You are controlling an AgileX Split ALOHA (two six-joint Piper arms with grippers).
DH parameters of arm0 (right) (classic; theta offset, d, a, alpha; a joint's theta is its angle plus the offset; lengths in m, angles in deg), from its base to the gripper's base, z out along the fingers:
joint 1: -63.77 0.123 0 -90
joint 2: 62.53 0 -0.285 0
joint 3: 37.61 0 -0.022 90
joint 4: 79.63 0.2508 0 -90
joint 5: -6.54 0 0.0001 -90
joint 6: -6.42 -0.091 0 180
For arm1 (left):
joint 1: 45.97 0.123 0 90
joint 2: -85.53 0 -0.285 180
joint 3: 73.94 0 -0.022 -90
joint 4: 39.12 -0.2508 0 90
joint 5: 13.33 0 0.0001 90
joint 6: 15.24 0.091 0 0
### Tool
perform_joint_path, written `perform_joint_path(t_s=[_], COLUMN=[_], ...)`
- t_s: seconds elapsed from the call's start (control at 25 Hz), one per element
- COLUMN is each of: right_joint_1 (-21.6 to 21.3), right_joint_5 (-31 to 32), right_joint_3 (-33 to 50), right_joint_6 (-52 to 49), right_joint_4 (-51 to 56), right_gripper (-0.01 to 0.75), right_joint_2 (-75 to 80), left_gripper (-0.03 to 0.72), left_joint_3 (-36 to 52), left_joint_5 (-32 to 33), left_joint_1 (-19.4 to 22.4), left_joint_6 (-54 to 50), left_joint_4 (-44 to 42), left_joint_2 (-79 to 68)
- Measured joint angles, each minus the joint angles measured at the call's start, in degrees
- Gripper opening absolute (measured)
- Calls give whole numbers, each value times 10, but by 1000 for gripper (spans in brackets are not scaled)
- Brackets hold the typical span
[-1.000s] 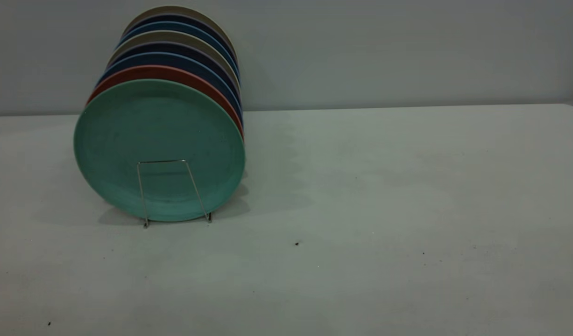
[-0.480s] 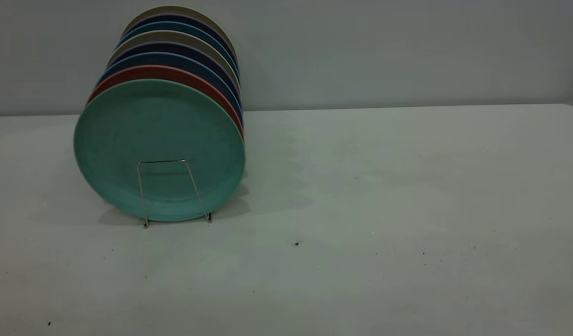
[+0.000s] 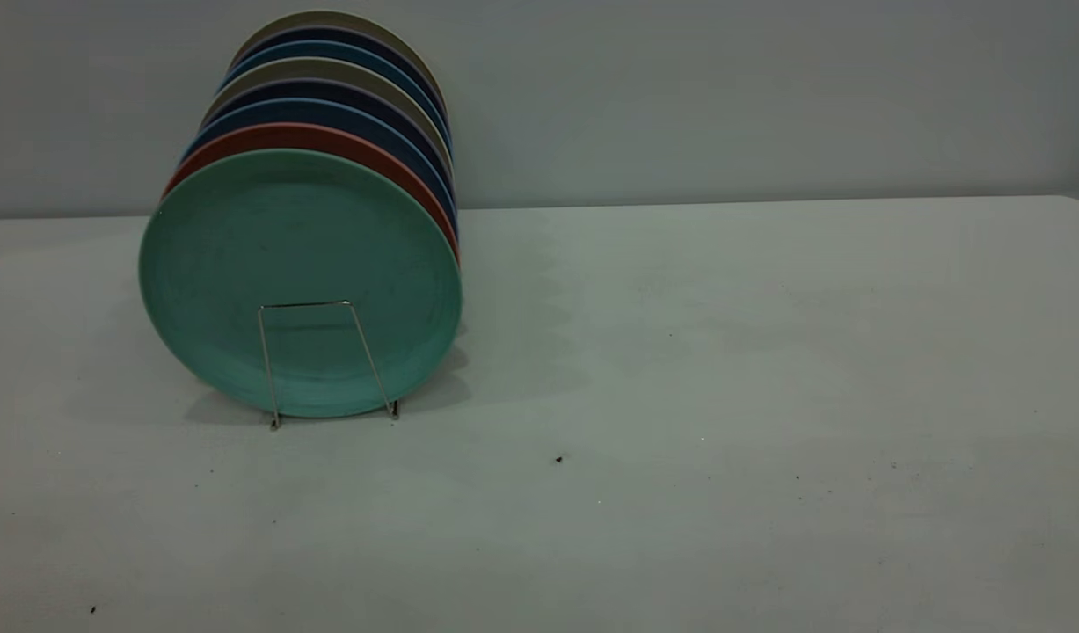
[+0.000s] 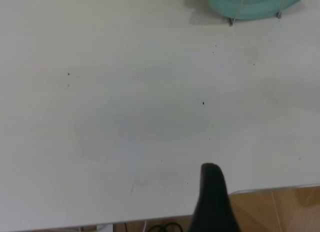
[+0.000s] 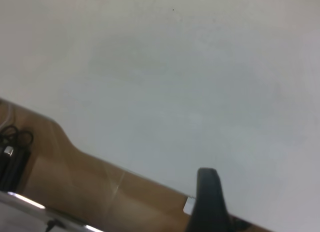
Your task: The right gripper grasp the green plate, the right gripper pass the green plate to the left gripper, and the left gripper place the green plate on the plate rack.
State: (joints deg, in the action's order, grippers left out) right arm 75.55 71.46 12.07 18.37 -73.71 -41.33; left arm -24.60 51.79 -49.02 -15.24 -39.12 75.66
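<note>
- The green plate (image 3: 297,264) stands upright in the plate rack (image 3: 328,362) at the surface's (image 3: 724,396) left, frontmost of a plate row.
- Left end effector (image 4: 212,202) and right end effector (image 5: 210,202) hover near the surface's edge; whether either is open or closed cannot be told.

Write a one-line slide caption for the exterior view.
Green plate stands upright at the front of a row of plates in the plate rack on a white table; no arms in sight.

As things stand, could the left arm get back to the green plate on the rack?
Probably yes: the green plate stands frontmost in the plate rack, only bare table lies between it and the left gripper.
</note>
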Motion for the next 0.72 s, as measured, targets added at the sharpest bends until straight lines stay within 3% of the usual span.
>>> perform_joint_path(t_s=[0.36, 0.72], right_joint_1=[-77, -100], right_joint_5=[1, 4], right_joint_3=[0, 0], right_joint_6=[0, 0], right_joint_4=[1, 1], right_gripper=[574, 574], right_joint_2=[-113, -144], left_gripper=[582, 582], left_joint_3=[0, 0], left_joint_5=[0, 0], left_joint_1=[0, 0], left_joint_6=[0, 0], left_joint_4=[0, 0], left_joint_2=[15, 16])
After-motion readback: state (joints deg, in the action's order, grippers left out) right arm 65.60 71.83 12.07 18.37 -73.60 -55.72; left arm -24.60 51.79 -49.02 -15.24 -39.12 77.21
